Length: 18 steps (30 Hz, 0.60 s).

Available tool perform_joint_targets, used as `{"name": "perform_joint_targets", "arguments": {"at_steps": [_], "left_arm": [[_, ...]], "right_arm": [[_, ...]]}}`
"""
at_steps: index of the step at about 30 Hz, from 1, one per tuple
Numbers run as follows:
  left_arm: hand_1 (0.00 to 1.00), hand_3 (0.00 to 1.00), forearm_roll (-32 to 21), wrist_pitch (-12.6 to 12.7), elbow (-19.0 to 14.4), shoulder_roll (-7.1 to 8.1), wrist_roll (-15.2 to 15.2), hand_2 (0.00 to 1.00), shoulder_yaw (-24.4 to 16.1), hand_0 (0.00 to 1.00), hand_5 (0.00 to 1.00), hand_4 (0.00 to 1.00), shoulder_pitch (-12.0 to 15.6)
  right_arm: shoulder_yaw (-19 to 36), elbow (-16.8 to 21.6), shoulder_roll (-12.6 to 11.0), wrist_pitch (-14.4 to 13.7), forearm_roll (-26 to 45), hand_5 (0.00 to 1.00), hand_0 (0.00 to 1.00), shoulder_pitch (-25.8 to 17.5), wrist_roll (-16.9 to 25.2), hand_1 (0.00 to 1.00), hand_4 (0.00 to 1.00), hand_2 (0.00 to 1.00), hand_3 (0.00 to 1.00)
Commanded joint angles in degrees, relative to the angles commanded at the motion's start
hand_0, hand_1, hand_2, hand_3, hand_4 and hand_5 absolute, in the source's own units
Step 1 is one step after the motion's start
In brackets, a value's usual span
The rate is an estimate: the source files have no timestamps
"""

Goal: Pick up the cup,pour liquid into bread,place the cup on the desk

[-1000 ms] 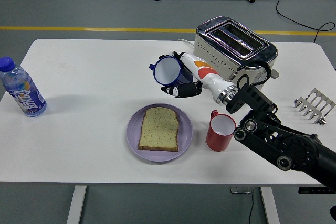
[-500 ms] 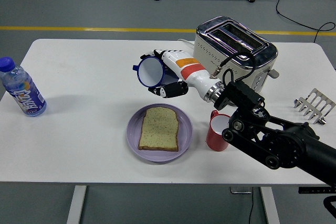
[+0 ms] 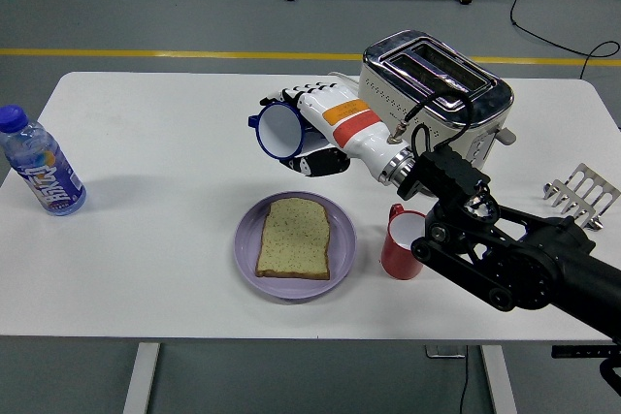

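Right hand (image 3: 312, 133), fingers clasped round blue cup (image 3: 279, 131), held it tipped on its side above and behind bread (image 3: 295, 238). Pickup done; pour apparently underway; setting down on table (image 3: 146, 239) remained.

Red mug (image 3: 400, 249) partly behind right arm (image 3: 505, 259)

- The right hand (image 3: 309, 133) has carried the blue cup (image 3: 278, 131) leftward, away from the toaster (image 3: 435, 87); it now sits farther from it than a second ago.
- The cup has tipped further onto its side, mouth facing left and toward the camera.
- The forearm has swung in front of the toaster's lower left corner, and the elbow has moved left, hiding part of the red mug (image 3: 398, 242).
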Motion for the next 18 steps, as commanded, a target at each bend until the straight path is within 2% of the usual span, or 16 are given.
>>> {"name": "perform_joint_targets", "arguments": {"at_steps": [11,18], "left_arm": [[0.756,0.611,0.30,0.14,-0.01,-0.06,0.14,0.773,-0.19,0.690,0.998,0.396,0.02],[0.756,0.611,1.42,0.40,-0.07,-0.14,0.53,0.773,-0.92,0.690,0.998,0.396,0.24]], "right_arm": [[-3.11,-2.39,-1.20,-5.31,-4.45,0.003,0.418,1.91,3.36,0.425,0.735,0.541,0.589],[-8.28,-3.07,-2.71,-10.01,-5.84,0.002,0.417,4.76,2.25,0.424,0.731,0.542,0.588]]}}
